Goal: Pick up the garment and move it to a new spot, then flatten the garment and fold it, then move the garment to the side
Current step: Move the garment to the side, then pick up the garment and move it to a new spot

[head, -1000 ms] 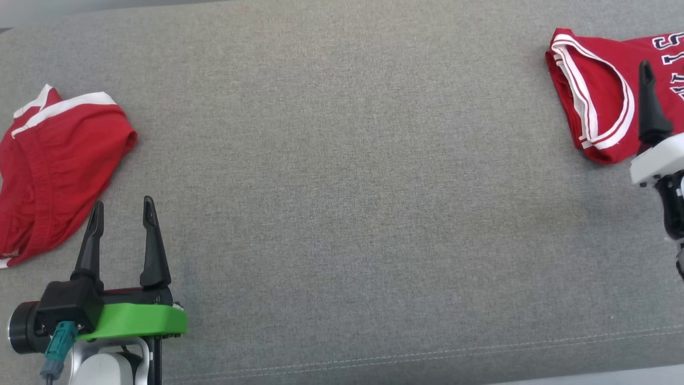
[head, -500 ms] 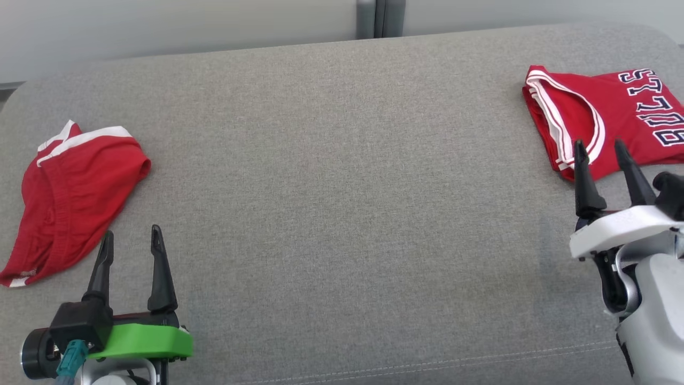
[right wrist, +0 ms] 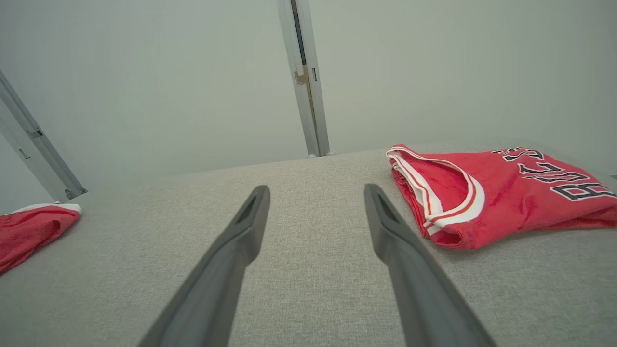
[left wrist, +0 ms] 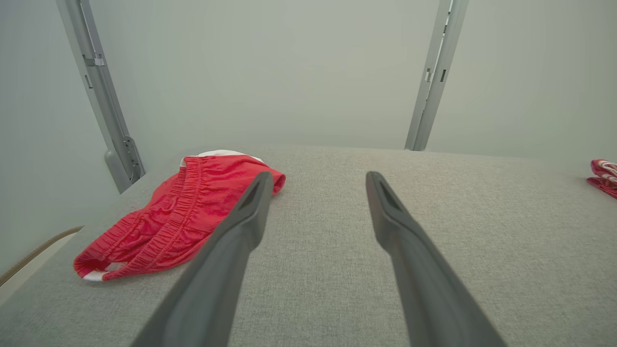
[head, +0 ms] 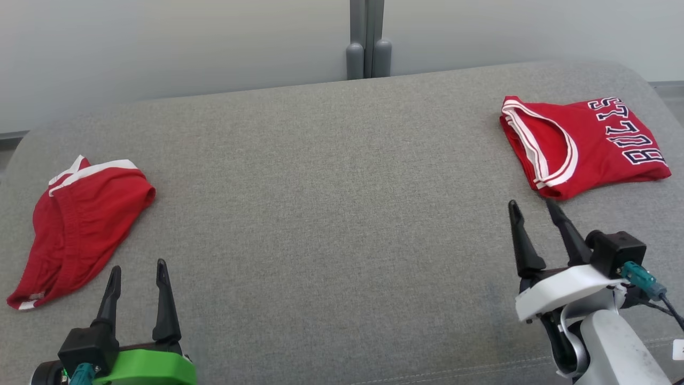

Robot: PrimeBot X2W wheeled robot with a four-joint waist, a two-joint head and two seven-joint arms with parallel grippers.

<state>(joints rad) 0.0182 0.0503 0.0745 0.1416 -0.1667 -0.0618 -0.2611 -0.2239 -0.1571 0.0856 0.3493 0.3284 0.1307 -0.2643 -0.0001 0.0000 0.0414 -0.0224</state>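
Red: one jersey [head: 588,155], one shorts [head: 85,224].

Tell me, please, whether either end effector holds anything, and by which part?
Nothing is held: the left end effector and right end effector are open and empty; the shorts and jersey lie on the cushion.

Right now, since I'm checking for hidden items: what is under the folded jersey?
The jersey lies on the gray cushion; its folded layers show at the edge. Anything beneath is covered.
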